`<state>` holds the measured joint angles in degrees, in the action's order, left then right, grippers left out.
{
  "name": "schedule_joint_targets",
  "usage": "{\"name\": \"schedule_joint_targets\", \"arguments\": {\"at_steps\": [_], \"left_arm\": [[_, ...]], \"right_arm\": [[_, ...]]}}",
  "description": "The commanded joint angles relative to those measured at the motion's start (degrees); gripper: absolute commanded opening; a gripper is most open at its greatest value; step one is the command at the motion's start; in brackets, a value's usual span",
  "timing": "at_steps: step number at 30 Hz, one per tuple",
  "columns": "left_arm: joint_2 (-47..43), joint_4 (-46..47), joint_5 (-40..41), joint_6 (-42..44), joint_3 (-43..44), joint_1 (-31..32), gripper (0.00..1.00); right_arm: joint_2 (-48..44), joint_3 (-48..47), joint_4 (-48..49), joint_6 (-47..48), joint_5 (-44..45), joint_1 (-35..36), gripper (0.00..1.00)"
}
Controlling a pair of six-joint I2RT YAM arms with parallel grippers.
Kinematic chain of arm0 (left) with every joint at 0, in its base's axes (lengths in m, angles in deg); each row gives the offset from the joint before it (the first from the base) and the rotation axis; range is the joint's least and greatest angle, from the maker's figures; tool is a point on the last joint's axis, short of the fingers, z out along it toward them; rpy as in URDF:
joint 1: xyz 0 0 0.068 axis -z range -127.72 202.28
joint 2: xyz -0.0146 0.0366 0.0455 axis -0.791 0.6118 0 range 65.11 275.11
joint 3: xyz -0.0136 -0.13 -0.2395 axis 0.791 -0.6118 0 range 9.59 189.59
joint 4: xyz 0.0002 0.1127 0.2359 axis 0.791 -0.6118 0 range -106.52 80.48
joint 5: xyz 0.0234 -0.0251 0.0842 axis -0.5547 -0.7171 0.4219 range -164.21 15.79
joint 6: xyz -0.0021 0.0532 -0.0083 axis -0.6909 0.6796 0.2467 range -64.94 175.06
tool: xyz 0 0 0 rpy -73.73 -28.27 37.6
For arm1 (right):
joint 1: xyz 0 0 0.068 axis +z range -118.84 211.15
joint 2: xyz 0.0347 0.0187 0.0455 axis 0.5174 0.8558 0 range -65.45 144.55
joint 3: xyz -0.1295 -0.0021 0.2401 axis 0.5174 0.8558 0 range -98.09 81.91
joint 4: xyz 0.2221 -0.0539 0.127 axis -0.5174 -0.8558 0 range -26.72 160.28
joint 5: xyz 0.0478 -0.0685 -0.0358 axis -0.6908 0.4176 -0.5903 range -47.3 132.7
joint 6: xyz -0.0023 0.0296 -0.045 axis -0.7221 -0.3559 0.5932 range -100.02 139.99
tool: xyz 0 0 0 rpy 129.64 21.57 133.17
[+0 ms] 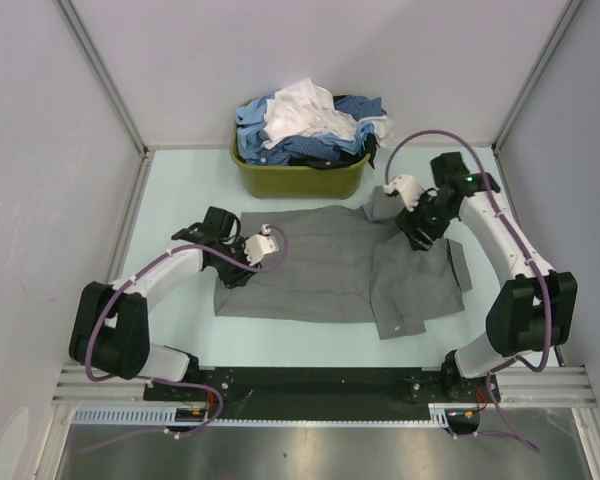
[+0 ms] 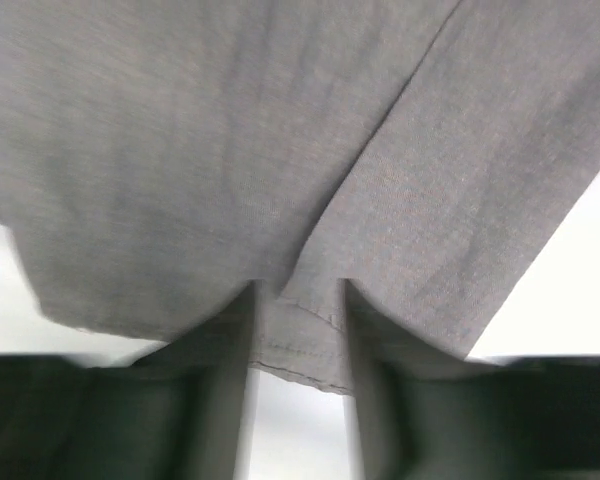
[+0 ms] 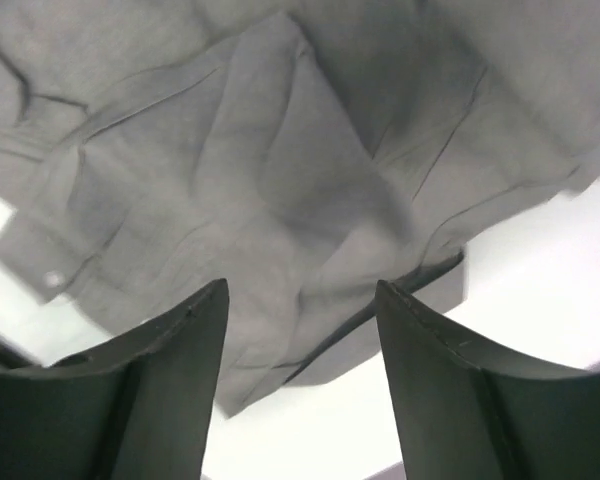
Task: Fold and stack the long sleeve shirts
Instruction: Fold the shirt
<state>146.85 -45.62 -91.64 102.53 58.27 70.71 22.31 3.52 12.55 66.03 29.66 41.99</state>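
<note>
A plain mid-grey long sleeve shirt (image 1: pixel 320 265) lies spread flat on the table, with one sleeve folded in over its right part. My left gripper (image 1: pixel 238 260) is low at the shirt's left edge. In the left wrist view its jaws (image 2: pixel 298 292) stand apart with the shirt's hem (image 2: pixel 300 350) between them, and the fingertips are uncovered. My right gripper (image 1: pixel 418 236) hovers over the shirt's upper right. Its fingers (image 3: pixel 195 340) are wide open and empty above the creased sleeve and cuff (image 3: pixel 40 260).
An olive-green basket (image 1: pixel 300 180) stands at the back centre, piled with blue, dark blue and white shirts (image 1: pixel 305 125). Grey side walls close in the table left and right. The arms' rail runs along the near edge.
</note>
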Motion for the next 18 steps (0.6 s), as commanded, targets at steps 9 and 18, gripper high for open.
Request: {"name": "schedule_joint_targets", "arguments": {"at_steps": [9,18], "left_arm": [[-13.0,-1.5,-14.9,-2.5,2.6,1.6,0.75],[-17.3,-1.7,-13.5,-4.0,-0.6,1.6,0.78]], "right_arm": [[-23.3,20.8,-14.2,14.3,-3.3,1.5,0.6],[-20.8,36.5,6.0,7.7,7.3,24.5,0.68]]}}
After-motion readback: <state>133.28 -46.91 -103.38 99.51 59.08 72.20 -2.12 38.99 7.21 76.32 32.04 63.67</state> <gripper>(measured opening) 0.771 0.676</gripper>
